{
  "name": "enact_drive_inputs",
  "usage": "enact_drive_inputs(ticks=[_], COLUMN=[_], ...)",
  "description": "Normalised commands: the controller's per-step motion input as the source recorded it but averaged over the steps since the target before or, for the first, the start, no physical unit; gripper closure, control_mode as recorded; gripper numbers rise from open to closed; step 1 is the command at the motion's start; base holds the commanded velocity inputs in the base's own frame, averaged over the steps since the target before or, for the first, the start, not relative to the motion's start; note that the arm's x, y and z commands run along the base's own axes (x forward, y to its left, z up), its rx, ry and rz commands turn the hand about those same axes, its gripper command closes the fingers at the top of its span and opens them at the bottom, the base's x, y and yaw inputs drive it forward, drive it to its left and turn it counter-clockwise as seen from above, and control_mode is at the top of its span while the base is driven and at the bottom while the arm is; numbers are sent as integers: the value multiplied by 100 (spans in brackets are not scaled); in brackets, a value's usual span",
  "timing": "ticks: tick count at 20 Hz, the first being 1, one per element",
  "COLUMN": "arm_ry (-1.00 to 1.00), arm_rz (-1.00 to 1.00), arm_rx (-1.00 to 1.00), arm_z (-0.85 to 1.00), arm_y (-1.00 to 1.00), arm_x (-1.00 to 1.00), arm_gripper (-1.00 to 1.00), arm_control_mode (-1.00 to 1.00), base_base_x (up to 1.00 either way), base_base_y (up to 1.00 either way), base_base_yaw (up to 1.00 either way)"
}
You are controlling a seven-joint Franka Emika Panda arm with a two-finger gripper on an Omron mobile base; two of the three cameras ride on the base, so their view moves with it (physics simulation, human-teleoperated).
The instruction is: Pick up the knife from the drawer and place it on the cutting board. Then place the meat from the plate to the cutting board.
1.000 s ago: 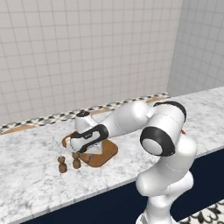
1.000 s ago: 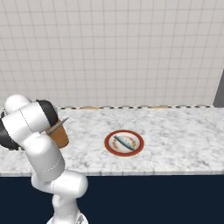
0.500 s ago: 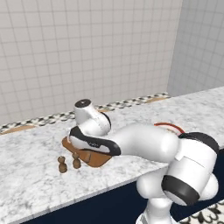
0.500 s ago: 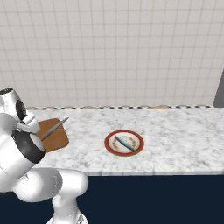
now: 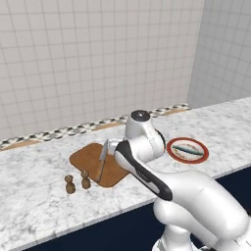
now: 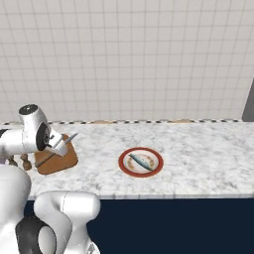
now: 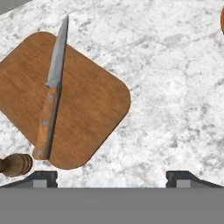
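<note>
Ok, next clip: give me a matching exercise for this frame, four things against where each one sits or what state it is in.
Column A
1. slim knife with a light wooden handle
2. round white plate with a red rim
3. two small brown wooden shakers
4. two-finger gripper

Column B
a. standing on the marble counter just off the board's corner
b. open, holding nothing
c. lying flat across the brown wooden cutting board
d. still carrying the long bluish piece of meat

Pairs: 1-c, 2-d, 3-a, 4-b
</note>
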Motion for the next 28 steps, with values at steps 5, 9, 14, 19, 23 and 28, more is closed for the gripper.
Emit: enact_drive_inputs(ticks=[5, 9, 14, 19, 23, 28], arm_ry=[0, 3, 4, 5, 13, 17], arm_rz=[9, 10, 13, 14, 11, 7], arm_rx=[-1, -4, -5, -5, -11, -13], arm_z=[0, 1, 1, 0, 2, 9], arm_y=[-100, -100, -100, -100, -100, -100], arm_x=[0, 1, 5, 9, 42, 59], arm_gripper=[-100, -100, -100, -100, -100, -100], arm_control_mode=[-100, -100, -100, -100, -100, -100], base_base_x=[0, 0, 0, 0, 0, 0], base_base_y=[0, 0, 0, 0, 0, 0], base_base_yaw=[0, 0, 0, 0, 0, 0])
